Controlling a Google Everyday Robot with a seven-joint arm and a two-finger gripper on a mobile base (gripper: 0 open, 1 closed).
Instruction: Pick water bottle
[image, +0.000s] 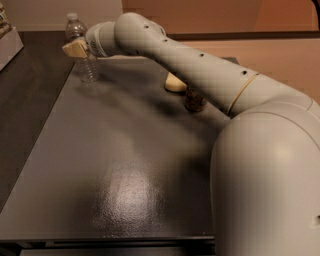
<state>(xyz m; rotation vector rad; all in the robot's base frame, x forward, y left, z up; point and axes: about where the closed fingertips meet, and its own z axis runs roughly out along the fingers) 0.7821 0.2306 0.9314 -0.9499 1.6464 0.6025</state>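
Observation:
The water bottle (75, 30) is small, clear and ribbed with a white cap. It stands upright at the far left corner of the dark table (125, 170). My gripper (75, 48) is at the end of the long cream arm, level with the bottle's middle and overlapping it in the camera view. The bottle's middle band is hidden behind the gripper. Its base (90, 74) rests on the table.
A brown drink can (194, 101) stands mid-table, partly under my arm. A pale rounded object (175, 84) lies just behind it. A white box (9, 47) sits at the left edge on a darker surface. My arm's large base fills the right foreground.

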